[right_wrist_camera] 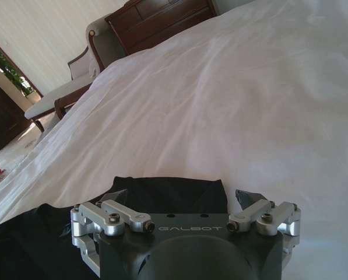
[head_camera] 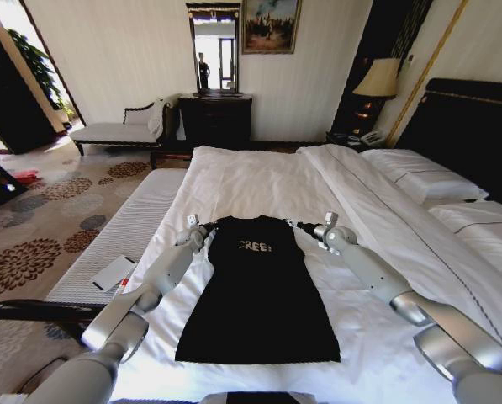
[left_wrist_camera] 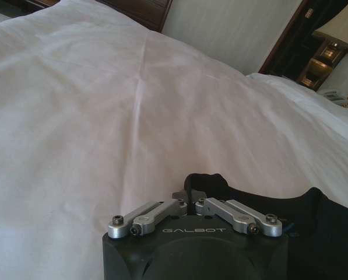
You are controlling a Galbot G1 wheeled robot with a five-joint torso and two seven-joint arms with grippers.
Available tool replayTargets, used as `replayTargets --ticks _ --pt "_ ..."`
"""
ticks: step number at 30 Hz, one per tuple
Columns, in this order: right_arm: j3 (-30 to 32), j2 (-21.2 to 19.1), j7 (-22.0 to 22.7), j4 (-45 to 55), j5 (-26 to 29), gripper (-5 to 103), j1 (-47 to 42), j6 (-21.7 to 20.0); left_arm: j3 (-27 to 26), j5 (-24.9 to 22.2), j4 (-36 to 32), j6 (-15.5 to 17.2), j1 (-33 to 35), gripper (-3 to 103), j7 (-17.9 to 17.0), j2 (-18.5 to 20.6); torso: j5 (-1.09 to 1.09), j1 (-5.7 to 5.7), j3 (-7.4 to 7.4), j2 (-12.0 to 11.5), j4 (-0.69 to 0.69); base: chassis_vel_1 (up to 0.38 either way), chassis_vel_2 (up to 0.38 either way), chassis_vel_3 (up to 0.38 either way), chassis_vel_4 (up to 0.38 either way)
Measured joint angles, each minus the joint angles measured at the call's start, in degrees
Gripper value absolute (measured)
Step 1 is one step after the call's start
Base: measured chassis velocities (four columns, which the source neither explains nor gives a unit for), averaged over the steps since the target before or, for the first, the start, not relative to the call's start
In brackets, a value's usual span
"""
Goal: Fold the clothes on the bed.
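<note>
The clothes, one black T-shirt [head_camera: 257,290] with white lettering on the chest, lie flat in a long narrow shape on the white bed [head_camera: 259,181], collar towards the far side. My left gripper [head_camera: 202,227] sits at the shirt's left shoulder corner. In the left wrist view this gripper [left_wrist_camera: 190,195] is shut, with a fold of the black fabric [left_wrist_camera: 206,182] pinched at its tips. My right gripper [head_camera: 305,227] is at the right shoulder corner. The right wrist view shows it [right_wrist_camera: 182,198] open, its fingers spread on either side of the shirt's edge [right_wrist_camera: 168,192].
White pillows [head_camera: 423,181] and a dark headboard [head_camera: 478,126] lie to the right. A pale bench [head_camera: 129,236] with a white card runs along the bed's left side. A chaise [head_camera: 120,130], dark dresser [head_camera: 217,118] and lamp [head_camera: 377,80] stand by the far wall.
</note>
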Motion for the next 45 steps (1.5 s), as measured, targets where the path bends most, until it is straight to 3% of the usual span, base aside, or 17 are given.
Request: replayTargets --ticks 14,40,44,45 --pt "-1.47 3.42 -2.55 -8.91 -3.36 100 3.14 1.33 1.44 -0.84 -0.25 -0.24 -0.5 1 0.21 -1.93 0.01 0.0 0.0 0.0 0.01 0.0 0.0 0.0 0.0" --pt "-1.3 7.46 -4.73 -14.65 -6.53 101 4.56 1.9 3.8 -1.45 1.88 -0.55 -1.59 1 1.03 -4.0 0.0 0.0 0.0 0.0 0.02 0.0 0.0 0.0 0.0" --pt "-1.27 7.55 -4.67 -15.11 -6.69 96 4.66 2.04 4.06 -1.49 2.23 -0.64 -1.74 1 1.25 -4.47 0.0 0.01 0.0 0.0 -0.01 0.0 0.0 0.0 0.0" --pt "-1.23 7.68 -4.63 -15.4 -6.94 85 4.73 2.15 4.34 -1.52 2.41 -0.73 -1.79 1 1.36 -4.66 0.0 0.0 0.0 0.0 -0.02 0.0 0.0 0.0 0.0"
